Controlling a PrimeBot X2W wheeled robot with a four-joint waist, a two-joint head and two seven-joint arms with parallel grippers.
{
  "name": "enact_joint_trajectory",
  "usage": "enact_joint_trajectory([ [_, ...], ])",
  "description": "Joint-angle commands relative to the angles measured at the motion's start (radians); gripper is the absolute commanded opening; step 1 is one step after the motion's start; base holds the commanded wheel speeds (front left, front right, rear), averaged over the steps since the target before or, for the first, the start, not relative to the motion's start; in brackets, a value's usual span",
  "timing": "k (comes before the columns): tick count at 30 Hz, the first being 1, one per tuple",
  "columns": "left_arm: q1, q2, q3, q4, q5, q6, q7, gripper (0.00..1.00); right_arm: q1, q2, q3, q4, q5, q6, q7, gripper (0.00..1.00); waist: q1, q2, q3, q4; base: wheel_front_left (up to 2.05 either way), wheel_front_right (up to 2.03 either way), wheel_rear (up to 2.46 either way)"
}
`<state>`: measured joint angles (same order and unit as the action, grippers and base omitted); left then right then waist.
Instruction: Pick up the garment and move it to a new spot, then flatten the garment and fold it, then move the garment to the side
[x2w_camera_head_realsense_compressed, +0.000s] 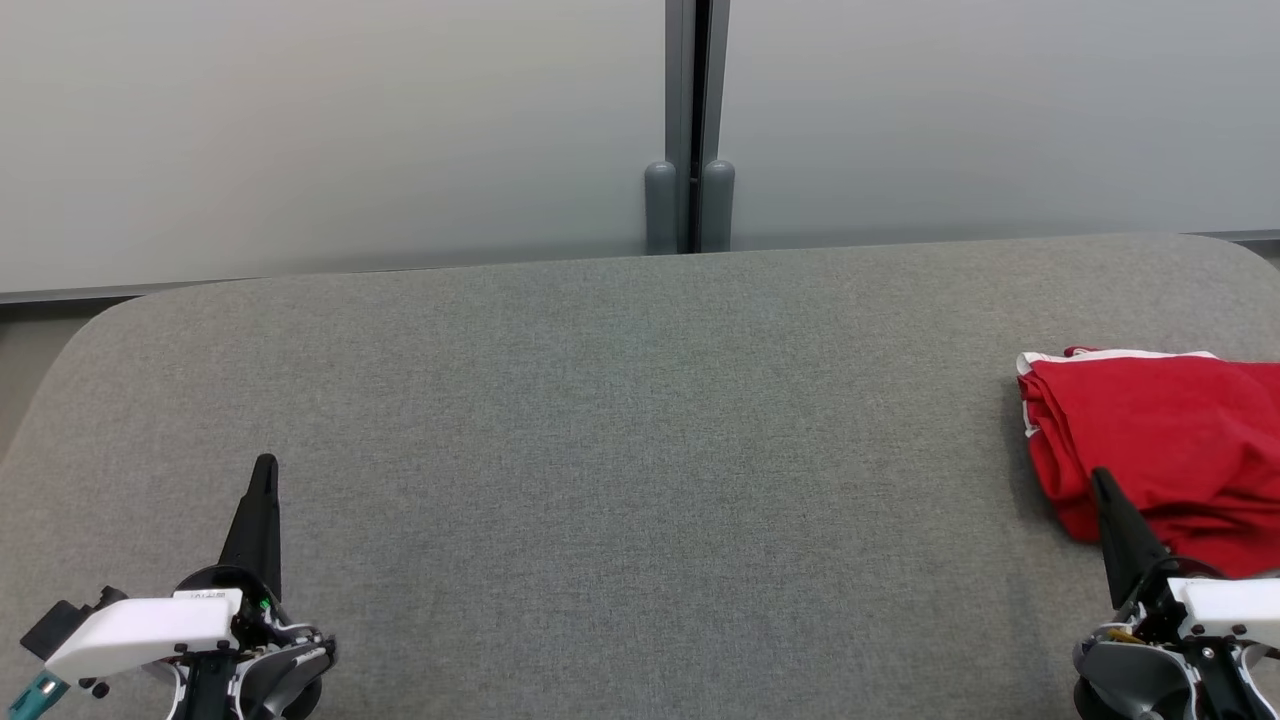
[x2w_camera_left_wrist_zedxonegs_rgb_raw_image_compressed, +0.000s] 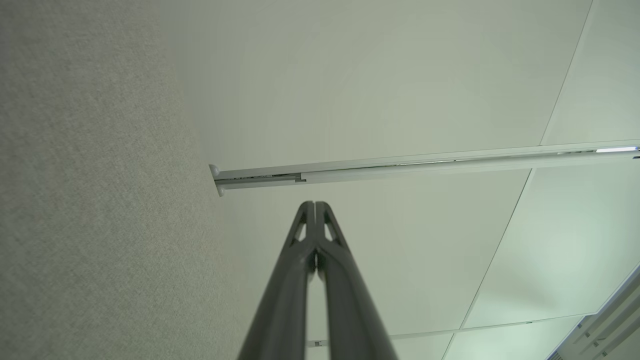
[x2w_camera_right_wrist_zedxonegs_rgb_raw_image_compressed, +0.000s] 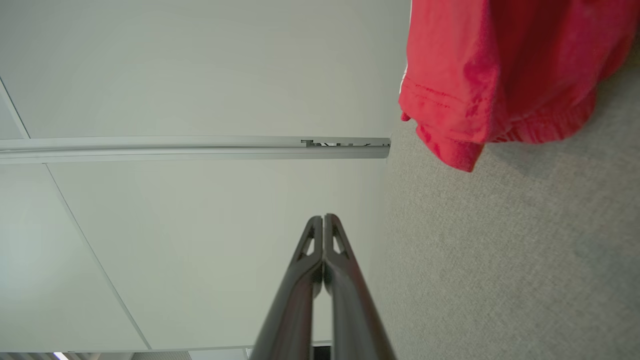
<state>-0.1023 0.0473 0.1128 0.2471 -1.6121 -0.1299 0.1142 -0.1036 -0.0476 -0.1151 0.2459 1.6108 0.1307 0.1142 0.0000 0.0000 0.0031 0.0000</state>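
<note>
A red garment (x2w_camera_head_realsense_compressed: 1160, 440) with a white trim lies folded at the right edge of the grey cloth surface (x2w_camera_head_realsense_compressed: 640, 430), partly cut off by the head view's edge. The right wrist view has the garment (x2w_camera_right_wrist_zedxonegs_rgb_raw_image_compressed: 500, 70) at its upper right. My right gripper (x2w_camera_head_realsense_compressed: 1102, 482) stands shut at the lower right, its tip in front of the garment's near edge, nothing between its fingers (x2w_camera_right_wrist_zedxonegs_rgb_raw_image_compressed: 324, 220). Over at the lower left my left gripper (x2w_camera_head_realsense_compressed: 266, 465) is shut too, far from the garment, with its fingers (x2w_camera_left_wrist_zedxonegs_rgb_raw_image_compressed: 315, 206) pressed together.
A pale wall panel runs behind the surface, split by a dark grey vertical post (x2w_camera_head_realsense_compressed: 690, 130) at the middle. The surface has rounded far corners, and a strip of floor (x2w_camera_head_realsense_compressed: 30, 350) shows at the far left.
</note>
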Motion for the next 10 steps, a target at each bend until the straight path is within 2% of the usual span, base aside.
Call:
enact_joint_trajectory([
  [1, -0.013, 0.006, 0.005, -0.003, -0.001, -0.002, 0.004, 0.00, -0.009, -0.003, -0.003, -0.003, 0.002, 0.000, 0.005, 0.00, 0.0000, 0.0000, 0.000, 0.000, 0.00, 0.00, 0.00],
  [10, -0.013, 0.006, 0.004, -0.003, -0.001, -0.002, 0.004, 0.00, -0.009, -0.004, -0.003, -0.003, 0.002, 0.000, 0.004, 0.00, 0.0000, 0.0000, 0.000, 0.000, 0.00, 0.00, 0.00],
])
